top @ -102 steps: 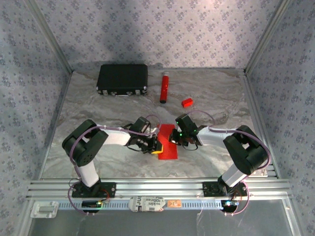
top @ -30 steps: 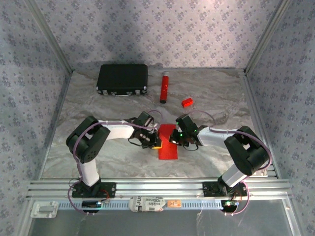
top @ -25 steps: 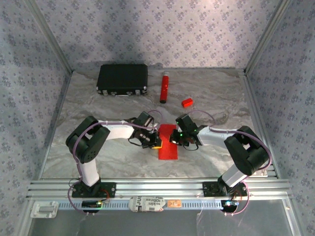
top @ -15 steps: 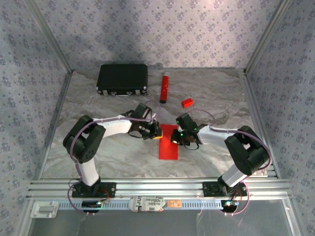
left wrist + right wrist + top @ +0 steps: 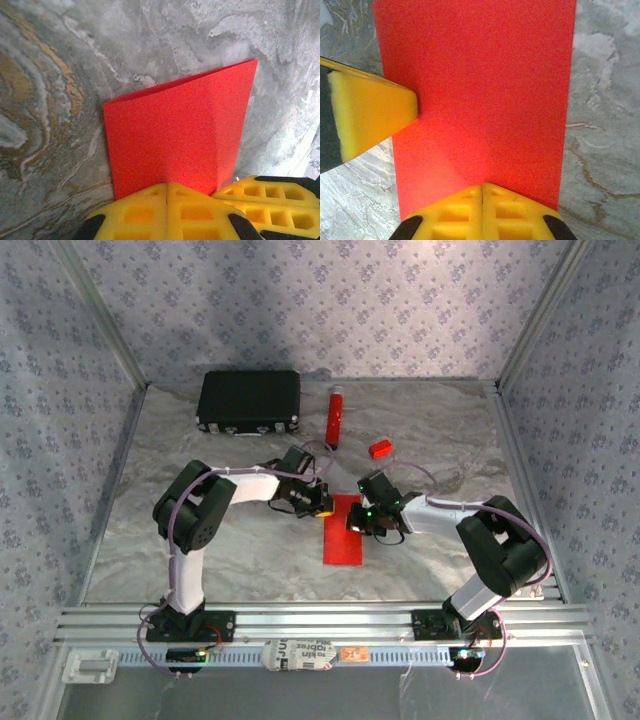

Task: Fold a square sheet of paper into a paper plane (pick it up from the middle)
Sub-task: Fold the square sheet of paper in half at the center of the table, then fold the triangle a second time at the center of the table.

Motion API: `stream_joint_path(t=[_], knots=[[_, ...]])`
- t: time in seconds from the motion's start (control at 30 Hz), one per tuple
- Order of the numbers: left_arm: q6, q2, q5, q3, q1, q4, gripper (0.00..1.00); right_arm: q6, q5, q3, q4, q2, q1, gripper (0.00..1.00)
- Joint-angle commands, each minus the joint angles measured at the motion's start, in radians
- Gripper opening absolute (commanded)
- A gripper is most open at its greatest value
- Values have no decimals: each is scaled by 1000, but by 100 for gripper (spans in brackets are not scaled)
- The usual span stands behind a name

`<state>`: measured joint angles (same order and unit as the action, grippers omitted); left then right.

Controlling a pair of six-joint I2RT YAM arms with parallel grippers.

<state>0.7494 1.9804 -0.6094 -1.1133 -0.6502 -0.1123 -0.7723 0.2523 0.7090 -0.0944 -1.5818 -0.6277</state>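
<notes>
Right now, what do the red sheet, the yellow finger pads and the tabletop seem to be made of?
Red sheet: thin matte paper, fine-grained, holding a sharp fold. Yellow finger pads: likely soft foam or rubber, dull, moulded with square pockets. Tabletop: marble-look covering, probably a printed film, since it wrinkles and shines.

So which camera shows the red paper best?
The left wrist camera: the folded red paper sits close, both far corners and a fold line clear. The right wrist camera shows the paper bigger but cut off at the top. The top camera shows the paper small, a narrow strip.
</notes>
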Motion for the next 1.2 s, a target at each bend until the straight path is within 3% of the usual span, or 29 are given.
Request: stream_joint_path(t=[0.0,0.1,0.33,0.5,0.73,1.17], knots=[[3,2,38,45,-6,-24,2,23,-14,-23,-69,-10,16,0],[31,-27,68,68,-5,-21,1,36,2,1,-74,18,19,4],[120,-157,137,143,-7,39,4,4,-108,-29,-129,223,29,26],[58,-199,126,65,-4,-13,11,-68,-136,-159,-133,432,52,42],[12,-119,94,-17,17,-79,10,-136,-52,-266,-105,557,57,44],[1,-54,89,50,36,-32,10,-159,21,-237,-99,427,-15,43]])
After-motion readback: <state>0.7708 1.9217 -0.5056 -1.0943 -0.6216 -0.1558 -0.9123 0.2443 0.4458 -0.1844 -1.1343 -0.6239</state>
